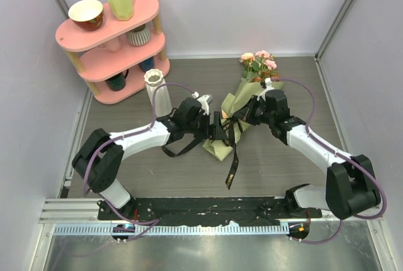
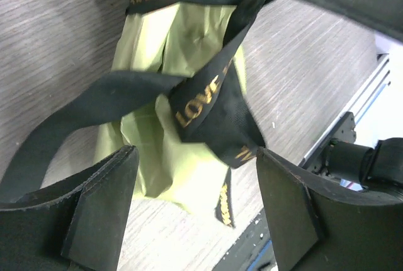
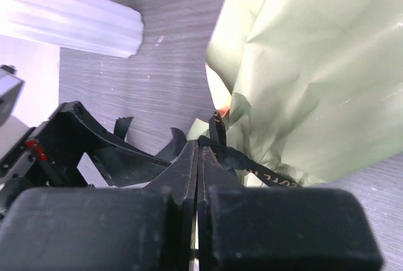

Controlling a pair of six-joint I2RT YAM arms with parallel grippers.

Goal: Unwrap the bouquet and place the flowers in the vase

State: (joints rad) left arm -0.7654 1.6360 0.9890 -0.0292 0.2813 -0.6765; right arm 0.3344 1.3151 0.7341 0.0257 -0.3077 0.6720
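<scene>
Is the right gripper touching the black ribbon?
Touching. The right wrist view shows the right gripper shut on the black ribbon at the green paper's edge.

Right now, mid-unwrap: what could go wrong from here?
1. The right gripper is shut on the black ribbon, which loops the paper: a pull may drag the whole bouquet, not untie it.
2. The vase stands close beside the left arm; a swing could tip it.
3. The left gripper, open over the ribbon, might pinch paper too.

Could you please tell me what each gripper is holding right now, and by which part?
The right gripper has its jaws shut on the black ribbon, beside the green paper; the left gripper is open, holding nothing.
</scene>
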